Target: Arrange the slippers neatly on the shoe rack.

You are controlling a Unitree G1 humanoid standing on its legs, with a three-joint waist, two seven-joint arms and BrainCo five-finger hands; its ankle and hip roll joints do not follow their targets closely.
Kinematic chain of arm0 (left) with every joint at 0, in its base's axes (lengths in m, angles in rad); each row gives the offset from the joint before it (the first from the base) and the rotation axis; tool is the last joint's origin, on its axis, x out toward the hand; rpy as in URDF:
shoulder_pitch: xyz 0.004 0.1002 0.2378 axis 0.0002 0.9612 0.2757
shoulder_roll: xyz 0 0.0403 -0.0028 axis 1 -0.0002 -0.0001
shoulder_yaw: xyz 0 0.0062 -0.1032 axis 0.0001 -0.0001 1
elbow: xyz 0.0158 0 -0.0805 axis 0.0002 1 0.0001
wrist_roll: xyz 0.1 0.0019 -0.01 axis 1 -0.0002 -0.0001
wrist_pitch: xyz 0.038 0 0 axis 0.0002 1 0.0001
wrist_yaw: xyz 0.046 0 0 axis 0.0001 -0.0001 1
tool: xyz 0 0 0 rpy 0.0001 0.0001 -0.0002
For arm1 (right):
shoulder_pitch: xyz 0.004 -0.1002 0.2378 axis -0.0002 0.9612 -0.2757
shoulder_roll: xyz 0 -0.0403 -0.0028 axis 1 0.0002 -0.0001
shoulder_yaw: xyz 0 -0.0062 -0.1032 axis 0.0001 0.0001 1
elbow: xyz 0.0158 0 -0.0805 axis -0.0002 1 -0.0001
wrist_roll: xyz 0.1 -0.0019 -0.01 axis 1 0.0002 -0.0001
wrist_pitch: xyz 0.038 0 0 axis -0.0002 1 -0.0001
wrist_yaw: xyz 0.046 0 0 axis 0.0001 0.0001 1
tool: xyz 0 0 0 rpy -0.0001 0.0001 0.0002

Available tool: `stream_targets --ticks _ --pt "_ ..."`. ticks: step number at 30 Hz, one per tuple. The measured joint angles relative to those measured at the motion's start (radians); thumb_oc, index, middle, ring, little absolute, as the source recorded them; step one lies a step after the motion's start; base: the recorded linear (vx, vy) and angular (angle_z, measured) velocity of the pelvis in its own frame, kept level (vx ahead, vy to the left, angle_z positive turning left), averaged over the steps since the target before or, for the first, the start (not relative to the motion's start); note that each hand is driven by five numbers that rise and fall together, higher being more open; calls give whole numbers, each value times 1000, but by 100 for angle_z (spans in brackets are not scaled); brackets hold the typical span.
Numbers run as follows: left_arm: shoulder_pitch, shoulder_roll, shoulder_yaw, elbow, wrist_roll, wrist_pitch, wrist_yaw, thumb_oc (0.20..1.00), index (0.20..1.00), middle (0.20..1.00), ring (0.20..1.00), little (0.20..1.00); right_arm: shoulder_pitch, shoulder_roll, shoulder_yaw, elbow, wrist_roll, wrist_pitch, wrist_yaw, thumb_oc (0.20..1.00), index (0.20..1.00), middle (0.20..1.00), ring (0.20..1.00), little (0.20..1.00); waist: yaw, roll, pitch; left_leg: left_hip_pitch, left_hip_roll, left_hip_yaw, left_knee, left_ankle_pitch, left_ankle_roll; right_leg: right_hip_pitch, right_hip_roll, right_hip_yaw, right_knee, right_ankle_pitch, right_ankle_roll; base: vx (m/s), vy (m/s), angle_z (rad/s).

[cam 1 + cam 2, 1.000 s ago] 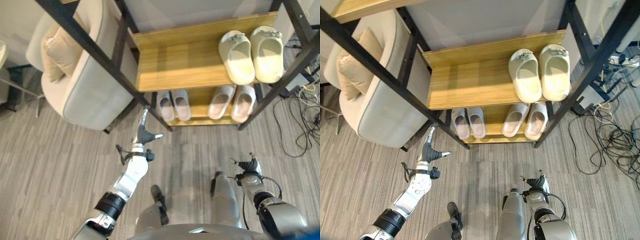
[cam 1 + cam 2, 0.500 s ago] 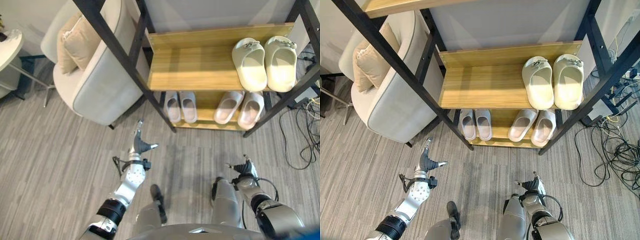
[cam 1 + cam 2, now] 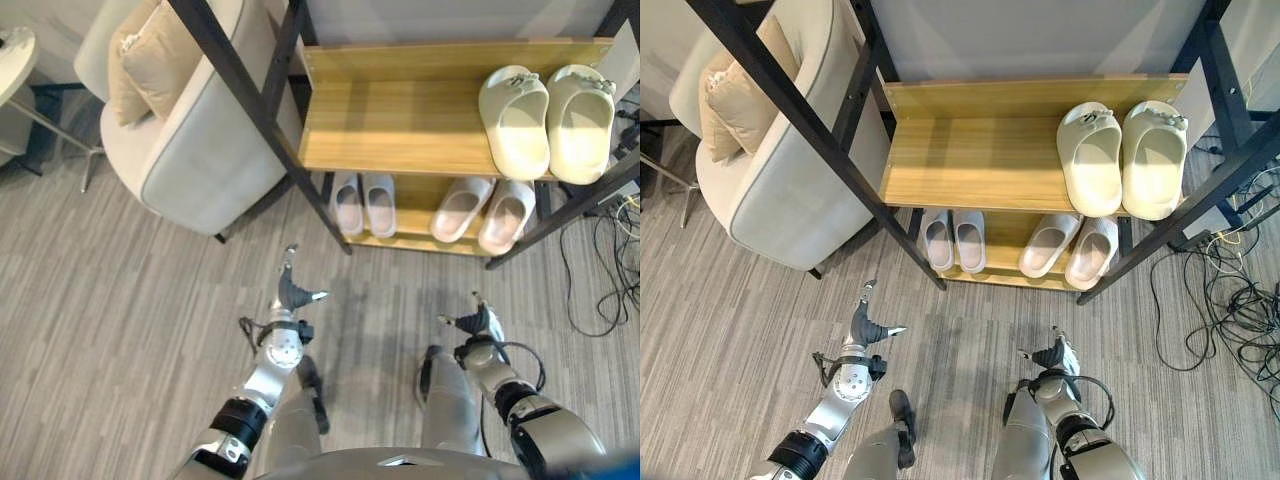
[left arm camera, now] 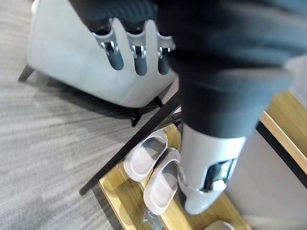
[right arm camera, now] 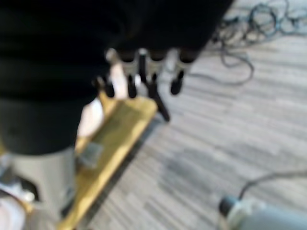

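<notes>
1. Grey plank floor runs under us, with a pale armchair and its tan cushion off beyond our left hand, and loose cables on the floor out past our right hand.
2. Straight ahead of both hands stands the shoe rack, wooden shelves in a black frame.
3. Every slipper we can see is already on it: a cream pair on the upper shelf, beyond our right hand; below that a pale pink pair; and a small light pair on the lower shelf, just beyond our left hand.
4. Our left hand hangs over the floor short of the rack, fingers straight, thumb out to the side, holding nothing.
5. Our right hand hangs well above the floor, fingers loosely extended in its wrist view, also empty.
6. We judge the placing finished or nearly so; what remains is at most a check, perhaps squaring the pink pair, which sits slightly splayed.
7. That would call for reaching under the upper shelf without catching the frame.
8. The upper shelf covers the toes of both lower pairs, and the rack's higher levels are cut off.
9. We cannot tell whether any slipper lies outside what we see.
</notes>
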Motion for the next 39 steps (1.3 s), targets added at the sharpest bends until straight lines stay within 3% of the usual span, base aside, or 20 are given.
stream_targets --ticks 5,6,7,8,9,10,11,13,14,15,16,17,19,20,23,27,30,33,34,39 --pt "-10 -32 27 1 -37 12 -7 1000 1000 1000 1000 1000 7 82 -37 -59 57 -13 51 1000 1000 1000 1000 1000 -1 -5 35 -26 5 -18 30 -17 21 7 -4 -19 -8 10 -12 -54 29 10" --pt "6 -4 19 -24 -36 6 -33 1000 1000 1000 1000 1000 119 -40 -82 -201 186 -24 290 1000 1000 1000 1000 1000 3 -22 42 -40 6 -32 28 -2 -18 10 -11 -35 -3 11 -13 -112 -56 39" --pt "1 13 11 -41 -38 7 -34 1000 1000 1000 1000 1000 151 -127 -125 -202 222 -39 354 1000 1000 1000 1000 1000 18 -12 37 -47 -2 -34 37 -2 -19 13 -19 -37 -4 2 -2 -110 -46 36" --pt "44 105 77 -132 -45 16 -24 1000 1000 1000 1000 1000 298 -269 43 -492 242 2 308 1000 1000 1000 1000 1000 15 -67 78 -73 7 -60 64 -8 -11 12 -13 -58 -10 10 -10 -60 -34 18" --pt "46 124 72 -130 -46 21 -28 1000 1000 1000 1000 1000 316 -280 52 -522 241 -26 330 1000 1000 1000 1000 1000 4 -83 83 -79 16 -58 66 -15 -2 11 -8 -62 -13 10 -11 -48 -6 6" --pt "38 140 71 -108 -47 20 -30 1000 1000 1000 1000 1000 310 -256 29 -498 287 -65 409 1000 1000 1000 1000 1000 7 -94 84 -84 20 -52 65 -26 2 16 -6 -69 -17 10 -11 -47 17 6" --pt "35 143 69 -96 -65 28 -53 1000 1000 1000 1000 1000 315 -221 -17 -504 331 -30 486 1000 1000 1000 1000 1000 0 -102 91 -91 22 -58 69 -38 0 18 -2 -76 -31 20 -9 -29 26 15" --pt "36 136 34 -106 -67 28 -61 1000 1000 1000 1000 1000 308 -179 17 -455 341 -88 519 1000 1000 1000 1000 1000 -2 -112 94 -101 13 -70 73 -42 1 33 -15 -94 -48 28 1 2 37 25" --pt "25 131 18 -104 -66 28 -67 1000 1000 1000 1000 1000 284 -165 46 -417 343 -116 569 1000 1000 1000 1000 1000 18 -110 97 -101 5 -73 69 -42 1 40 -24 -100 -60 31 7 31 53 19" --pt "22 90 45 -87 -66 28 -72 1000 1000 1000 1000 1000 200 -140 45 -311 344 -69 604 1000 1000 1000 1000 1000 28 -103 99 -102 -11 -73 65 -40 0 49 -35 -99 -84 50 26 34 21 12" --pt "9 64 59 -67 -66 28 -79 1000 1000 1000 1000 1000 165 -122 18 -326 306 -75 577 1000 1000 1000 1000 1000 29 -95 99 -105 -14 -73 61 -35 -8 53 -35 -97 -96 66 24 21 20 14" --pt "6 72 51 -78 -68 27 -79 1000 1000 1000 1000 1000 143 -118 12 -350 306 -145 562 1000 1000 1000 1000 1000 39 -91 101 -105 -19 -74 58 -34 -10 62 -44 -106 -107 69 29 6 -12 13" --pt "21 98 53 -96 -75 28 -80 1000 1000 1000 1000 1000 110 -147 96 -351 252 -131 533 1000 1000 1000 1000 1000 39 -93 108 -94 -26 -75 59 -36 -8 78 -49 -106 -121 72 38 15 -11 7" --pt "25 107 53 -91 -74 28 -79 1000 1000 1000 1000 1000 101 -130 62 -366 210 -125 466 1000 1000 1000 1000 1000 49 -96 108 -84 -29 -78 58 -39 -3 91 -50 -108 -126 72 41 24 -21 4" --pt "18 102 57 -59 -74 28 -78 1000 1000 1000 1000 1000 65 -79 38 -314 172 -97 391 1000 1000 1000 1000 1000 54 -95 108 -76 -28 -97 62 -44 6 119 -48 -125 -133 70 40 12 -27 8" --pt "16 107 53 -63 -74 29 -79 1000 1000 1000 1000 1000 86 -94 53 -378 129 -89 344 1000 1000 1000 1000 1000 53 -98 109 -75 -27 -103 62 -44 6 126 -47 -131 -137 70 39 -4 -20 4" --pt "18 130 51 -73 -72 29 -86 1000 1000 1000 1000 1000 109 -183 126 -449 109 -55 340 1000 1000 1000 1000 1000 52 -106 115 -75 -24 -103 64 -44 6 126 -44 -132 -136 69 40 -10 -39 -2" --pt "26 170 53 -95 -72 31 -106 1000 1000 1000 1000 1000 161 -277 117 -532 75 2 350 1000 1000 1000 1000 1000 44 -134 132 -74 -21 -103 64 -45 7 126 -41 -132 -136 70 39 -8 -41 -2" --pt "60 216 58 -119 -72 36 -117 1000 1000 1000 1000 1000 232 -378 95 -675 75 22 364 1000 1000 1000 1000 1000 37 -146 140 -73 -20 -102 64 -45 7 126 -40 -131 -138 70 39 -7 -18 -4" --pt "94 247 79 -141 -72 42 -119 1000 1000 1000 1000 1000 252 -451 -7 -702 75 59 368 1000 1000 1000 1000 1000 24 -156 148 -67 -15 -98 63 -47 10 128 -33 -127 -141 71 38 -2 -12 -5"
